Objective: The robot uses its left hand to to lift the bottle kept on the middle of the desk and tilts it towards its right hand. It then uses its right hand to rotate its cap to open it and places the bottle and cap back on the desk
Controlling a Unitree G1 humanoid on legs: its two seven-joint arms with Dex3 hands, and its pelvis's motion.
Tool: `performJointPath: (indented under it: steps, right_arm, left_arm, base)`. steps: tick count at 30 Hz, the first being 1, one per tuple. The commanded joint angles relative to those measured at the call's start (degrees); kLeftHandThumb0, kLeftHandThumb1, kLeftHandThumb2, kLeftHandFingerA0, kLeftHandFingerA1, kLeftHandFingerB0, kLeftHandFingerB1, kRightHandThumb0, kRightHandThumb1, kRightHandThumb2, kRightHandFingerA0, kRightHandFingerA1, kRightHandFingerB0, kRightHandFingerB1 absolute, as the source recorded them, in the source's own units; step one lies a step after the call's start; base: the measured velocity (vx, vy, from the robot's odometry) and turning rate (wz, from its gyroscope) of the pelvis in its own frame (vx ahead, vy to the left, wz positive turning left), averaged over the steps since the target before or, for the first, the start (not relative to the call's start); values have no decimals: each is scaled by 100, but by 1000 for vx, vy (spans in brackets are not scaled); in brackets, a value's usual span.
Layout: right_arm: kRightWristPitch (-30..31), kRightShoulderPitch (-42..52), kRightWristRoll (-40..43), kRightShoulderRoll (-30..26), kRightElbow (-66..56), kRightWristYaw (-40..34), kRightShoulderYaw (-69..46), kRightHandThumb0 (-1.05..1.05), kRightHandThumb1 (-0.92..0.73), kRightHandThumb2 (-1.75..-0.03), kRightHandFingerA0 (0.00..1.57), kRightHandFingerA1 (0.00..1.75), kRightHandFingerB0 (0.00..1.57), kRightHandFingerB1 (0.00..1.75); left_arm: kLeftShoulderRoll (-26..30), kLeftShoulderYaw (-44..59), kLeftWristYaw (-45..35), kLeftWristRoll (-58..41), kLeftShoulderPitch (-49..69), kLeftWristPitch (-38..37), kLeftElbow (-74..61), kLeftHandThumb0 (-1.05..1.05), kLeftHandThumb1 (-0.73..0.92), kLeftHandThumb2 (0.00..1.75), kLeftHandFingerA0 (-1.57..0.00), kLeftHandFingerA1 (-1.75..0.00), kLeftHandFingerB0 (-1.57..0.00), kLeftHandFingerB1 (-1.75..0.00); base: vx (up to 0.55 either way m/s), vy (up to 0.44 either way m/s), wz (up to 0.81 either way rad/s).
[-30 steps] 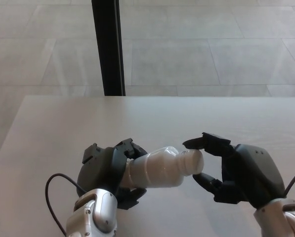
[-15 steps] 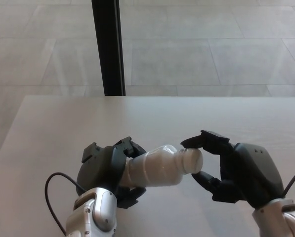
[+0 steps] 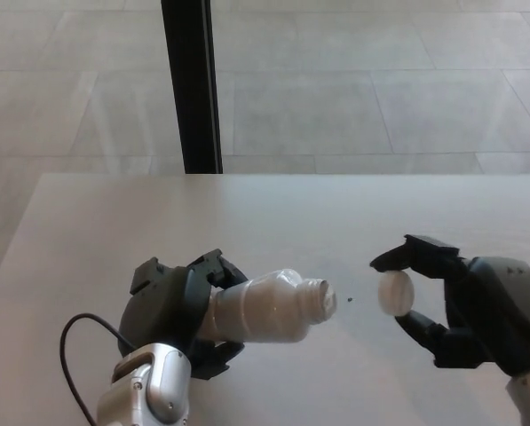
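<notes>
Bottle (image 3: pixel 265 306) white, smooth, cap (image 3: pixel 393 293) round.

1. The left robot hand (image 3: pixel 171 306) comes in from the lower left, its silver wrist at the bottom edge with a black cable looping beside it.
2. Its fingers wrap the body of the bottle (image 3: pixel 265 306), which lies tilted toward the right.
3. The right robot hand (image 3: pixel 464 306) comes in from the lower right, well apart from the left.
4. Its thumb and fingers pinch the white cap (image 3: pixel 394 293).
</notes>
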Motion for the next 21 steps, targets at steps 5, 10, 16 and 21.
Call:
performJointPath:
  steps: [5,10,16,21]
  right_arm:
    - [-330,165,330,-503,279,33,-357,-21,-58,-85,101,167,91,92]
    - [-279,72,108,-835,806,192,-168,-22,-59,-79,97,163,91,87]
    - [-170,-203,-376,-866,1451,379,458,-29,-65,-69,90,170,87,81]
    - [317,-591,-973,-863,1923,1022,1178,-37,-69,-68,83,162,83,70]
  left_arm:
    - [538,229,-397,-39,294,-51,52,-1,58,115,-97,-108,-87,-99]
    - [1255,-349,-1464,540,-125,757,180,-9,80,84,-68,-160,-68,-103]
    - [1498,-1305,-2573,1071,-695,1504,304,-19,82,68,-51,-69,-53,-58]
    - [1425,-2046,-3064,1525,-1112,1782,499,-20,73,61,-62,-106,-45,-53]
  base:
    - [0,0,0]
    - [0,0,0]
    - [0,0,0]
    - [0,0,0]
